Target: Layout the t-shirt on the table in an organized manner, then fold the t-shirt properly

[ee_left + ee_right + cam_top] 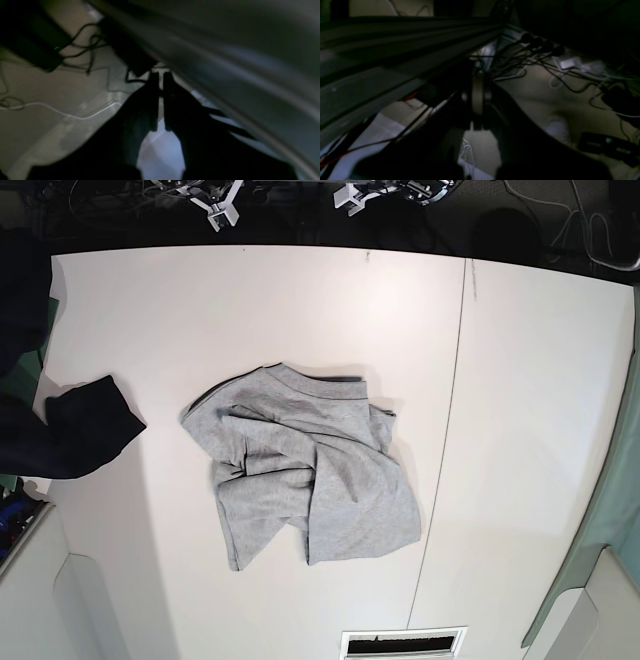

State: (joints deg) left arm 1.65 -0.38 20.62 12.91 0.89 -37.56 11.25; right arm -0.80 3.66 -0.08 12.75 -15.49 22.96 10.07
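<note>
The left gripper (160, 77) shows in its wrist view as two dark fingers (153, 100) running up to tips nearly together, a thin bright slit between them and nothing held. The right gripper (478, 100) has its jaws pressed together, empty. Both grippers show at the top edge of the base view; both hang low, off the work surface.

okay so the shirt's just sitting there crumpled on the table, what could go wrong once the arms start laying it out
The t-shirt lies bunched with overlapping folds, so a pinch may catch several layers and drag the heap instead of spreading it. The dark cloth lies close on the table, so a wide pull toward it could snag it. Both wrist views look under the table, not at the shirt.
</note>
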